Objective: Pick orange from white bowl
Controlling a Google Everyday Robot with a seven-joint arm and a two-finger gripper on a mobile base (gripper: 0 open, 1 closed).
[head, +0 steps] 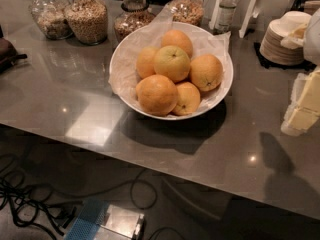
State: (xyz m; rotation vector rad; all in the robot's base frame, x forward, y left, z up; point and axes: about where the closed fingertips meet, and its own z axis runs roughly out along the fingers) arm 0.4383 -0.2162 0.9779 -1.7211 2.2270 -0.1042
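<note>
The white bowl (218, 95), wide, shallow and lined with crinkled paper, stands on the grey counter (70, 99) at the middle back. It holds several oranges. The paler, more yellow orange (171, 63) with a small dark stem dimple lies on top of the pile in the middle, with deeper-orange ones around it. My gripper (303, 104), cream-coloured, is at the right edge of the camera view, above the counter and well to the right of the bowl, touching nothing. Part of the white arm (315, 34) shows above it.
Glass jars of grains (87, 16) and a bottle (226, 9) stand behind the bowl. A stack of small cream dishes (282, 39) is at the back right. A dark brown object (7, 51) is at the left edge. Cables (30, 194) and a box (107, 224) lie on the floor below the counter's front edge.
</note>
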